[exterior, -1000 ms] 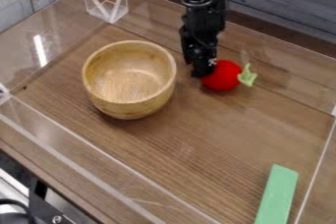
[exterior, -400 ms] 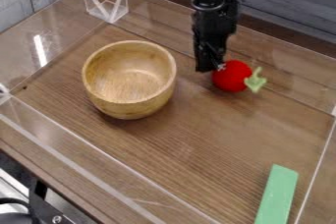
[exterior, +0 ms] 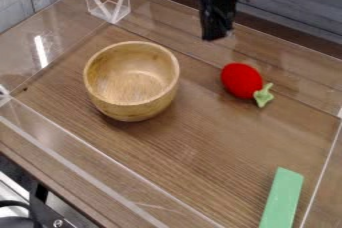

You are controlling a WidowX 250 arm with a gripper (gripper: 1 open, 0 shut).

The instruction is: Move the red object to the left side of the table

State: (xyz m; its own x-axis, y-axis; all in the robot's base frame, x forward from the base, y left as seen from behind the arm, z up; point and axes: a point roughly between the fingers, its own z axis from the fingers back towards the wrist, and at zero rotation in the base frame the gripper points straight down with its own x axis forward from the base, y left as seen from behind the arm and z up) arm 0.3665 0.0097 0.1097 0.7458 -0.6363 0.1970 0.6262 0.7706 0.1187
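The red object [exterior: 242,78], a small round toy fruit with a pale green stem pointing toward the lower right, lies on the table [exterior: 174,152] right of centre. My gripper [exterior: 214,34] hangs well above the table near the top of the view, up and left of the fruit and apart from it. Its dark fingers are pressed together with nothing between them.
A wooden bowl [exterior: 131,79] stands left of centre, between the fruit and the table's left side. A flat green block [exterior: 282,198] lies at the front right corner. A clear acrylic stand [exterior: 107,5] sits at the back left. Low clear walls edge the table.
The gripper has shut and risen away from the fruit's left side. The fruit has slid a little to the right and forward and now lies free.
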